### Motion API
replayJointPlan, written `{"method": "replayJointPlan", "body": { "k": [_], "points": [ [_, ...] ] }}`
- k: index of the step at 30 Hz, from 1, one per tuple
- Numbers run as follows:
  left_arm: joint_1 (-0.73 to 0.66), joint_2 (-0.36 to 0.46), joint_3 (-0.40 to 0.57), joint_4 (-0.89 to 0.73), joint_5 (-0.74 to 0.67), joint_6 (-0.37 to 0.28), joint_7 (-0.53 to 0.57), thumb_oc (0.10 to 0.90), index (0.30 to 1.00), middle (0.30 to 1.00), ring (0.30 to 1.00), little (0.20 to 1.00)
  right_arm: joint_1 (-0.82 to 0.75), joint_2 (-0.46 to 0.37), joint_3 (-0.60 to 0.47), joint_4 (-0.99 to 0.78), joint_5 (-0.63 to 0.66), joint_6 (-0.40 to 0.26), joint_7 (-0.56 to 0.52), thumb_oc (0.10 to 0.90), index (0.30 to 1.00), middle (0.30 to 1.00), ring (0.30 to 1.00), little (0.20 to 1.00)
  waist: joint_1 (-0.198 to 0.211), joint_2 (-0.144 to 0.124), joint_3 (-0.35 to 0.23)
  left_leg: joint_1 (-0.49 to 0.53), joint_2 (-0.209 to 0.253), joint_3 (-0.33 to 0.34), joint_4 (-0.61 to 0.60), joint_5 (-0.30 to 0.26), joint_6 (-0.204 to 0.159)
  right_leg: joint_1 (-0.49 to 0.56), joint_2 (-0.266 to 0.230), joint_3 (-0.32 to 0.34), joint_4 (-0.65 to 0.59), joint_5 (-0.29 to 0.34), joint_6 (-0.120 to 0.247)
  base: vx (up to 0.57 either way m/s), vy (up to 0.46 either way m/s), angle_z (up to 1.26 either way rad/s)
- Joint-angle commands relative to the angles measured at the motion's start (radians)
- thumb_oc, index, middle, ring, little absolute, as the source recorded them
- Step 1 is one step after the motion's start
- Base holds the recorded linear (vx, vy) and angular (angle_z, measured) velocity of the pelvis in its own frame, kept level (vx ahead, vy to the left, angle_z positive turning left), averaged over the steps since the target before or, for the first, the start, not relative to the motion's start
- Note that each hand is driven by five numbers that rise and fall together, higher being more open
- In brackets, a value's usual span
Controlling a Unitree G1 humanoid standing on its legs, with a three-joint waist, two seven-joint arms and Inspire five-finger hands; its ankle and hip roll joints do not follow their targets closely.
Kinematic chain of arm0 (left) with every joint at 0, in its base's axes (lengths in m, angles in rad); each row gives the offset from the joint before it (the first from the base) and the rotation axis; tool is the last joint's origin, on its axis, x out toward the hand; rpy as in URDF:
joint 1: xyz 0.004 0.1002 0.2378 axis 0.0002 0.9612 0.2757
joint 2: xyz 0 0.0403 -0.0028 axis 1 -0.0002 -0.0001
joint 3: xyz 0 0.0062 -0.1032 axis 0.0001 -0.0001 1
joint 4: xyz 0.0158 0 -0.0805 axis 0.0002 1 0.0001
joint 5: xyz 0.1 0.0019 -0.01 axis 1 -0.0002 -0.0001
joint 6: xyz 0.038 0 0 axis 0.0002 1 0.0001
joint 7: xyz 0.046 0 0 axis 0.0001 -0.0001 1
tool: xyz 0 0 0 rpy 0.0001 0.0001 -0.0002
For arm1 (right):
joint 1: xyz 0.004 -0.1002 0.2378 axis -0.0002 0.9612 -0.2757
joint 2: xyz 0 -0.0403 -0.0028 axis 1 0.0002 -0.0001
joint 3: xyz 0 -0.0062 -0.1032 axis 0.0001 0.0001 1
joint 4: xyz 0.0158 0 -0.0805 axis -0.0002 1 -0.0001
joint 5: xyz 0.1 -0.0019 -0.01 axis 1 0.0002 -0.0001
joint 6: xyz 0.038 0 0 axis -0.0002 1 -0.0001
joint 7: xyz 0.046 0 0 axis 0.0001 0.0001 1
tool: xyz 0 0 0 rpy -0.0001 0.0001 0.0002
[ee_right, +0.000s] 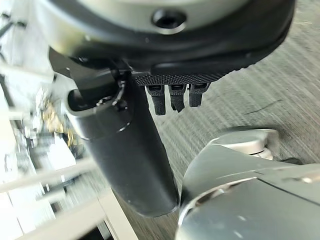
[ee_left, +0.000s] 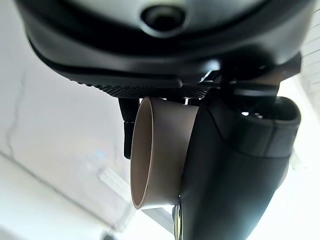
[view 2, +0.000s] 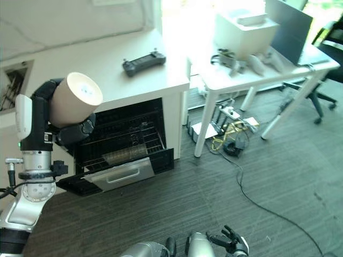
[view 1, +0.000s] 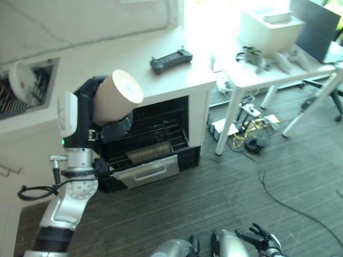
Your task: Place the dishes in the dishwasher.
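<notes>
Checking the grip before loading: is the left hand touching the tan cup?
Touching. The left wrist view shows the left hand with thumb pressed against the tan cup; the left eye view shows fingers curled around it.

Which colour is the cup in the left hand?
Beige cup, clearest in the left eye view.

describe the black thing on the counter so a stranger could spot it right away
Start at the white counter above the open dishwasher. Near its far right end lies a flat black handheld controller, wide and low with grips at both ends. It is the lone dark item on that white top.
</notes>
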Motion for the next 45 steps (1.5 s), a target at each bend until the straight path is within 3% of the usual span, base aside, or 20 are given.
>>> {"method": "replayJointPlan", "body": {
  "k": [1,7,11,13,15,18,20,23,25,31,36,37,41,42,45],
  "points": [
    [-0.034,0.072,0.066,-0.077,-0.045,-0.065,0.079,0.400,0.300,0.300,0.300,0.300,-0.004,-0.013,-0.005,0.033,0.006,-0.038,0.021,0.800,0.900,0.900,0.900,0.900,-0.020,-0.033,-0.061,0.007,0.076,0.033,0.013,-0.145,-0.055,0.066,-0.025,-0.028,0.134,-0.001,0.045,0.24,-0.324,0.82],
    [0.011,0.036,0.090,-0.143,-0.017,-0.049,0.103,0.400,0.300,0.300,0.300,0.300,-0.006,-0.024,0.016,0.020,0.029,-0.030,0.009,0.800,0.900,0.900,0.900,0.900,0.007,-0.053,-0.082,-0.006,0.135,0.031,0.013,-0.111,-0.110,0.140,-0.009,-0.086,0.134,-0.086,-0.003,0.20,-0.277,0.42],
    [-0.025,0.053,0.096,-0.168,-0.058,-0.025,0.075,0.400,0.300,0.300,0.300,0.300,-0.007,-0.041,0.011,0.021,0.039,-0.021,-0.018,0.800,0.900,0.900,0.900,0.900,0.002,-0.066,-0.077,-0.014,0.153,0.096,0.013,-0.076,-0.134,0.167,-0.026,-0.125,0.134,-0.109,-0.028,0.06,-0.143,0.44],
    [-0.040,0.055,0.089,-0.175,-0.063,-0.019,0.060,0.400,0.300,0.300,0.300,0.300,-0.008,-0.048,0.003,0.036,0.047,-0.021,-0.024,0.800,0.900,0.900,0.900,0.900,-0.002,-0.060,-0.075,-0.033,0.175,0.119,0.013,-0.060,-0.153,0.173,-0.027,-0.145,0.134,-0.116,-0.033,-0.04,0.016,0.33],
    [-0.051,0.051,0.077,-0.192,-0.067,-0.011,0.046,0.400,0.300,0.300,0.300,0.300,-0.011,-0.056,-0.008,0.059,0.060,-0.023,-0.032,0.800,0.900,0.900,0.900,0.900,-0.008,-0.039,-0.074,-0.084,0.230,0.132,0.013,-0.021,-0.197,0.183,-0.020,-0.168,0.134,-0.131,-0.037,-0.06,0.108,0.37],
    [-0.074,0.030,0.062,-0.205,-0.067,-0.008,0.025,0.400,0.300,0.300,0.300,0.300,-0.010,-0.070,-0.032,0.079,0.087,-0.020,-0.034,0.800,0.900,0.900,0.900,0.900,-0.014,-0.024,-0.076,-0.166,0.284,0.124,0.013,0.030,-0.233,0.203,-0.032,-0.192,0.134,-0.150,-0.041,-0.02,0.194,0.68],
    [-0.082,0.004,0.055,-0.203,-0.060,-0.016,0.002,0.400,0.300,0.300,0.300,0.300,-0.011,-0.070,-0.039,0.079,0.101,-0.021,-0.042,0.800,0.900,0.900,0.900,0.900,-0.016,-0.019,-0.082,-0.173,0.291,0.134,0.013,0.026,-0.234,0.214,-0.050,-0.211,0.134,-0.155,-0.036,0.01,0.370,0.45],
    [-0.071,-0.038,0.036,-0.220,-0.044,-0.003,-0.024,0.400,0.300,0.300,0.300,0.300,-0.005,-0.046,-0.048,0.051,0.174,-0.049,-0.055,0.800,0.900,0.900,0.900,0.900,-0.002,-0.019,-0.098,-0.126,0.238,0.100,0.013,-0.015,-0.216,0.224,-0.084,-0.223,0.134,-0.142,-0.014,0.03,0.355,0.21],
    [-0.056,-0.040,0.037,-0.224,-0.047,-0.006,-0.028,0.400,0.300,0.300,0.300,0.300,-0.007,-0.030,-0.050,0.017,0.149,-0.071,-0.079,0.800,0.900,0.900,0.900,0.900,0.003,-0.021,-0.109,-0.099,0.216,0.090,0.013,-0.037,-0.200,0.224,-0.095,-0.220,0.134,-0.132,0.000,0.05,0.226,-0.37],
    [-0.050,-0.023,0.011,-0.221,-0.069,-0.015,-0.042,0.400,0.300,0.300,0.300,0.300,-0.010,-0.017,-0.038,-0.124,0.125,-0.167,-0.141,0.800,0.900,0.900,0.900,0.900,-0.007,-0.039,-0.120,-0.055,0.230,0.144,0.013,-0.084,-0.170,0.216,-0.119,-0.213,0.134,-0.113,0.035,0.05,0.051,-0.27],
    [-0.051,-0.029,-0.033,-0.208,-0.251,-0.068,-0.159,0.400,0.300,0.300,0.300,0.300,0.025,-0.046,-0.042,-0.425,0.051,-0.283,-0.287,0.800,0.900,0.900,0.900,0.900,-0.047,-0.056,-0.122,-0.046,0.279,0.220,0.013,-0.100,-0.188,0.196,-0.130,-0.212,0.134,-0.109,0.052,0.07,-0.081,-0.41],
    [-0.046,-0.064,-0.062,-0.200,-0.363,-0.088,-0.232,0.400,0.300,0.300,0.300,0.300,0.045,-0.053,-0.063,-0.542,0.011,-0.340,-0.368,0.800,0.900,0.900,0.900,0.900,-0.067,-0.061,-0.123,-0.040,0.285,0.234,0.013,-0.100,-0.188,0.184,-0.126,-0.196,0.134,-0.106,0.053,0.08,-0.112,-0.25],
    [-0.039,-0.143,-0.116,-0.162,-0.499,-0.098,-0.273,0.400,0.300,0.300,0.300,0.300,0.059,-0.062,-0.088,-0.733,-0.085,-0.399,-0.502,0.800,0.900,0.900,0.900,0.900,-0.101,-0.064,-0.124,-0.026,0.292,0.258,0.013,-0.106,-0.184,0.169,-0.118,-0.167,0.134,-0.103,0.052,0.07,-0.065,-0.38],
    [-0.034,-0.200,-0.145,-0.129,-0.567,-0.113,-0.284,0.400,0.300,0.300,0.300,0.300,0.065,-0.061,-0.089,-0.852,-0.173,-0.429,-0.590,0.800,0.900,0.900,0.900,0.900,-0.126,-0.064,-0.126,-0.016,0.288,0.265,0.013,-0.111,-0.178,0.165,-0.107,-0.139,0.134,-0.099,0.050,0.09,-0.039,-0.51],
    [-0.027,-0.245,-0.162,-0.106,-0.576,-0.132,-0.268,0.400,0.300,0.300,0.300,0.300,0.072,-0.054,-0.080,-0.951,-0.224,-0.455,-0.630,0.800,0.900,0.900,0.900,0.900,-0.148,-0.060,-0.124,-0.001,0.286,0.273,0.013,-0.116,-0.171,0.165,-0.099,-0.113,0.134,-0.098,0.046,0.08,-0.003,-0.50]
  ]
}}
